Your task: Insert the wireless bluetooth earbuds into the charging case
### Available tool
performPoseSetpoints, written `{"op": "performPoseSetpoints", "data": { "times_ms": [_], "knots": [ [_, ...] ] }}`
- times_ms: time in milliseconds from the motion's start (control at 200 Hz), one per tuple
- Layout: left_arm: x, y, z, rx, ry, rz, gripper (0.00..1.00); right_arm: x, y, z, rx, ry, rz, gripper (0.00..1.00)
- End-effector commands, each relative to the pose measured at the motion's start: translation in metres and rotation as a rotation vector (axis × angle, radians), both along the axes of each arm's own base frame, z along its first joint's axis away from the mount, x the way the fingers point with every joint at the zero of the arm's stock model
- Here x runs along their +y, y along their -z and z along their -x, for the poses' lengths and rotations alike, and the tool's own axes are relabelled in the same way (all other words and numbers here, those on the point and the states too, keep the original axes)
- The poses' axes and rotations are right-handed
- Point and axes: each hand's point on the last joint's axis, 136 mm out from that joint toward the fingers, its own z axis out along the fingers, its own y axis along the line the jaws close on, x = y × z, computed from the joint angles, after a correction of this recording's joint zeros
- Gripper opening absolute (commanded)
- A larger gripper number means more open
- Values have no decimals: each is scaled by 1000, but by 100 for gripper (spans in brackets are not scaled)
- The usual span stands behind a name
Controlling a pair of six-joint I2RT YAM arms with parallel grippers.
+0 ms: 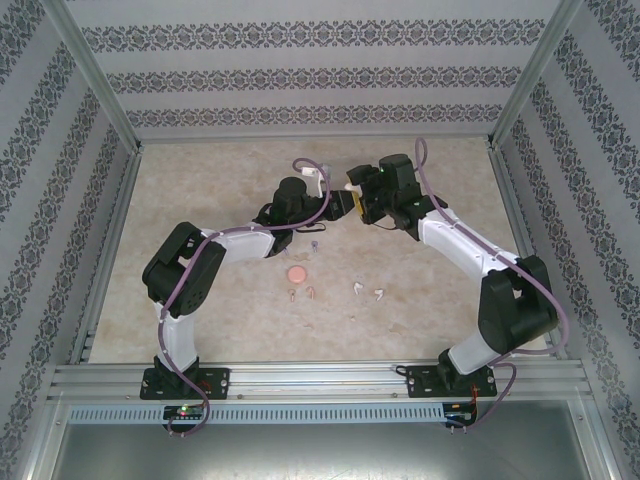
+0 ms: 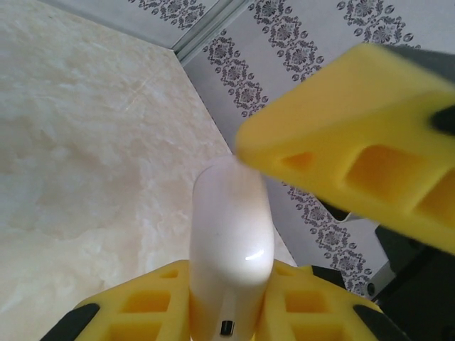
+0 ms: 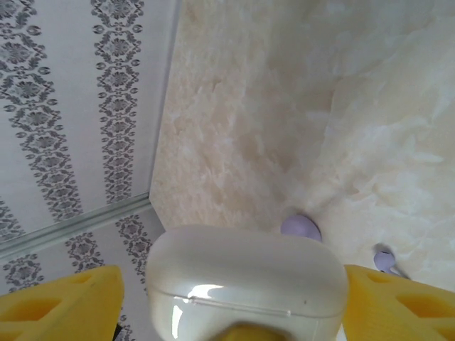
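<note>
Charging case (image 2: 231, 227) clamped in left pincer (image 2: 227, 302); right pincer (image 3: 234, 298) wide, straddling it.

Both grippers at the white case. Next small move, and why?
Probably pull the right gripper straight back off the white case: its fingers stand open with a gap on the left side, while the left gripper looks clamped on the case. The earbuds lie on the table.
</note>
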Motion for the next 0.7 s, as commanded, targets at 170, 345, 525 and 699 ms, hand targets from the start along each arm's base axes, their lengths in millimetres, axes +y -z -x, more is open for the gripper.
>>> {"op": "performPoseSetpoints", "data": {
  "times_ms": [170,345,525,699],
  "knots": [
    [0,-12,8,5,66,17,0,-60,-44,9,-175,-16,107,88],
    [17,-16,14,23,120,22,0,-95,-23,32,-195,-86,366,98],
    [25,-30,24,5,179,-28,0,-137,-12,49,-180,-40,655,98],
    [22,-48,35,-26,249,-50,0,-152,-17,59,-315,-113,838,98]
  ]
}}
